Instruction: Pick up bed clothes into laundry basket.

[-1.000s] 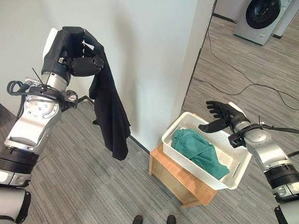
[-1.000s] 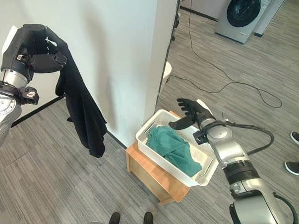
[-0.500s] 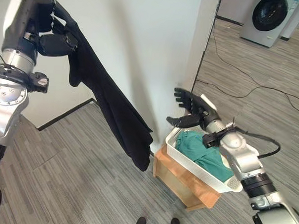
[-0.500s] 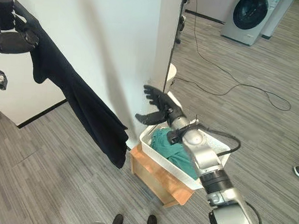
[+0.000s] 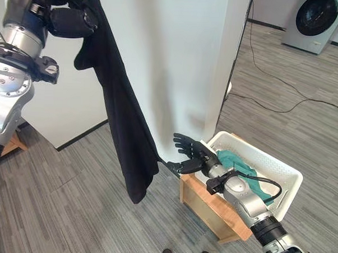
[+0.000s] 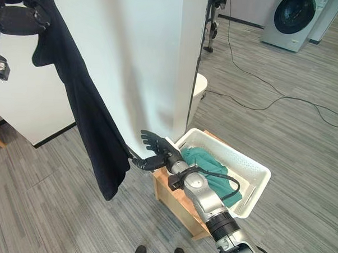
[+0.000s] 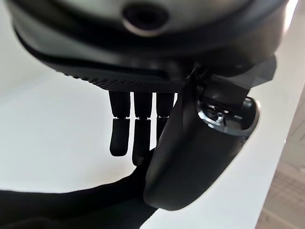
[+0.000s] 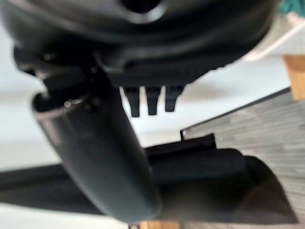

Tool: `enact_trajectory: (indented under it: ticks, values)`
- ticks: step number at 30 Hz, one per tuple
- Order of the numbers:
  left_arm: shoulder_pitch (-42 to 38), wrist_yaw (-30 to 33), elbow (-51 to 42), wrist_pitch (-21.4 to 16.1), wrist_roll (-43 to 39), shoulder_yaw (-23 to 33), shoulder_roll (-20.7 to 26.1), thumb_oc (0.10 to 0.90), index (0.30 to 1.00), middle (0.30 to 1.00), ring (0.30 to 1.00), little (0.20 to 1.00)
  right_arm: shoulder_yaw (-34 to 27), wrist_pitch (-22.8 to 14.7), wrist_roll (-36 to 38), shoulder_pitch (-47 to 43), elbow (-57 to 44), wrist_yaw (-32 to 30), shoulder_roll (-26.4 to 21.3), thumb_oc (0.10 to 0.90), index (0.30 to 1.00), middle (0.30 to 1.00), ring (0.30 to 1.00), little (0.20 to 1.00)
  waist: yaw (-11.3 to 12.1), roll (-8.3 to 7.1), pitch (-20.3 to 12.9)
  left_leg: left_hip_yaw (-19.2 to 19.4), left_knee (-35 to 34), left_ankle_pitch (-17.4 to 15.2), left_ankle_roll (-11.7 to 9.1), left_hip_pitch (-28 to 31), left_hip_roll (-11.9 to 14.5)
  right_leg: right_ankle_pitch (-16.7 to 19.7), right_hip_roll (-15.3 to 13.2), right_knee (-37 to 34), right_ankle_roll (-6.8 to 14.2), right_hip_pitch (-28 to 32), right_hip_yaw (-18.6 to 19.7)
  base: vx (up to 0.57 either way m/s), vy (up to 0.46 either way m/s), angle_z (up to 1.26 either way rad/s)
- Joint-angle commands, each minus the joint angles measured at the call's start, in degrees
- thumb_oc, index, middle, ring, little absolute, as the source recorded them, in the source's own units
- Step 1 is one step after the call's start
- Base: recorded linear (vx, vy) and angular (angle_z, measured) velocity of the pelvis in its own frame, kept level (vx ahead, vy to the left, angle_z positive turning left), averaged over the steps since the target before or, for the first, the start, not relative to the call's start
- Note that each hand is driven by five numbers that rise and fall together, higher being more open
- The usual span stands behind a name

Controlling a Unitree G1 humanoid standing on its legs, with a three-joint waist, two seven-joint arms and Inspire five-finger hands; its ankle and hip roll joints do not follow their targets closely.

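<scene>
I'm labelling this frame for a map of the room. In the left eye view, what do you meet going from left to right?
Left hand → black garment hanging from it → right hand → white laundry basket holding green cloth → washing machine at the far right.

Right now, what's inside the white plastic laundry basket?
A crumpled green cloth lies in the white slotted laundry basket, towards its near end. What lies beneath the cloth is covered. The basket sits on a low wooden stand.
</scene>
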Motion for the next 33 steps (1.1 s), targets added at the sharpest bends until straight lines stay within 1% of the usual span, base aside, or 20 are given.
enact_trajectory:
  ticks: [1, 4, 6, 12, 16, 20, 22, 24, 25, 29, 33]
  values:
    - [-9.7, 4.3, 5.0, -7.1, -1.5, 0.9, 1.8, 0.4, 0.3, 0.3, 0.3, 0.3, -0.2, -10.1, 0.8, -9.6, -2.3, -3.1, 3.3, 0.8, 0.9, 0.9, 0.9, 0.9, 3.0, 0.6, -9.0, 1.3, -0.1, 0.7, 0.3, -3.1, -2.6, -0.8, -2.1, 0.5, 3.3, 1.5, -2.0, 0.04, 0.011, 0.0]
    - [-9.6, 4.8, 4.3, -7.3, -1.3, 1.0, 0.8, 0.4, 0.3, 0.3, 0.3, 0.3, 0.7, -10.1, 0.8, -11.4, -2.6, -3.4, 3.9, 0.8, 0.9, 0.9, 0.9, 0.9, 3.3, 0.87, -9.1, 1.0, -0.1, 0.7, 0.3, -3.3, -2.8, -0.9, -2.2, 0.4, 3.3, 1.5, -2.3, 0.01, 0.01, 0.07]
    - [-9.5, 5.4, 3.7, -7.3, -1.1, 0.9, -0.1, 0.4, 0.3, 0.3, 0.3, 0.3, 0.8, -10.5, 2.3, -13.0, -2.1, -4.0, 5.7, 0.8, 0.9, 0.9, 0.9, 0.9, 3.6, 1.15, -9.0, 0.7, -0.1, 0.6, 0.3, -3.3, -2.9, -1.0, -2.2, 0.3, 3.3, 1.6, -2.4, 0.01, 0.003, 0.04]
    - [-9.6, 6.4, 2.3, -7.5, 0.0, 0.8, -0.4, 0.4, 0.3, 0.3, 0.3, 0.3, 2.1, -10.7, 3.4, -14.7, -1.6, -4.6, 8.3, 0.8, 0.9, 0.9, 0.9, 0.9, 4.5, 1.8, -9.0, 0.1, -0.1, 0.7, 0.3, -3.7, -3.2, -1.1, -2.4, 0.2, 3.2, 1.5, -2.7, 0.0, 0.003, 0.03]
    - [-12.1, 7.5, 1.5, -7.8, 0.3, -0.9, -0.7, 0.4, 0.3, 0.3, 0.3, 0.3, 2.0, -11.0, 3.6, -15.8, -1.0, -6.1, 9.6, 0.8, 0.9, 0.9, 0.9, 0.9, 5.3, 2.39, -8.7, -1.2, -0.1, 1.0, 0.2, -4.8, -3.6, -1.2, -2.4, 0.2, 3.2, 0.9, -3.3, -0.01, 0.004, 0.17]
    - [-14.3, 8.0, 0.7, -7.9, 0.7, -2.8, -0.8, 0.4, 0.3, 0.3, 0.3, 0.3, 1.1, -11.3, 3.8, -16.1, -0.2, -7.6, 10.3, 0.8, 0.9, 0.9, 0.9, 0.9, 5.7, 2.59, -8.7, -2.3, -0.1, 1.3, 0.2, -5.4, -3.9, -1.5, -2.5, 0.2, 3.2, 0.6, -4.2, 0.0, 0.007, 0.22]
    - [-16.7, 8.2, 0.7, -7.9, 0.9, -5.0, -1.2, 0.4, 0.3, 0.3, 0.3, 0.3, 0.9, -11.3, 4.3, -16.0, 0.5, -8.0, 10.7, 0.8, 0.9, 0.9, 0.9, 0.9, 5.9, 2.74, -8.8, -2.7, -0.1, 1.3, 0.3, -5.5, -4.1, -1.6, -2.6, 0.2, 3.3, 0.8, -4.4, 0.02, 0.012, 0.1]
    - [-20.3, 8.6, 0.3, -7.9, 1.3, -7.8, -1.8, 0.4, 0.3, 0.3, 0.3, 0.3, 1.0, -11.7, 7.2, -15.9, 1.6, -8.4, 12.2, 0.8, 0.9, 0.9, 0.9, 0.9, 6.0, 3.4, -8.9, -3.3, -0.1, 1.3, 0.4, -5.6, -4.4, -1.6, -2.7, 0.2, 3.3, 0.8, -4.6, 0.01, 0.033, 0.2]
    - [-20.9, 8.6, 0.5, -8.0, 1.3, -8.3, -1.9, 0.4, 0.3, 0.3, 0.3, 0.3, 0.8, -11.7, 7.2, -16.0, 1.6, -8.4, 12.3, 0.8, 0.9, 0.9, 0.9, 0.9, 6.0, 3.22, -8.9, -3.3, -0.1, 1.3, 0.4, -5.6, -4.4, -1.6, -2.7, 0.2, 3.3, 0.9, -4.7, 0.01, 0.032, 0.17]
    - [-26.3, 9.1, 0.6, -8.1, 1.7, -12.1, -2.5, 0.4, 0.3, 0.3, 0.3, 0.3, 2.8, -11.0, 4.3, -16.7, 1.6, -8.3, 11.9, 0.8, 0.9, 0.9, 0.9, 0.9, 6.0, 3.72, -9.4, -3.7, -0.1, 1.3, 0.5, -5.4, -4.7, -1.6, -3.2, 0.2, 3.4, 1.2, -4.9, 0.02, 0.029, 0.05]
    - [-27.3, 9.3, 1.0, -8.1, 1.7, -12.4, -2.6, 0.4, 0.3, 0.3, 0.3, 0.3, 3.5, -10.6, 2.8, -16.9, 1.4, -8.3, 11.5, 0.8, 0.9, 0.9, 0.9, 0.9, 5.8, 4.01, -9.6, -3.4, -0.1, 1.1, 0.5, -5.3, -4.8, -1.6, -3.3, 0.2, 3.5, 1.1, -4.7, 0.01, 0.015, 0.01]
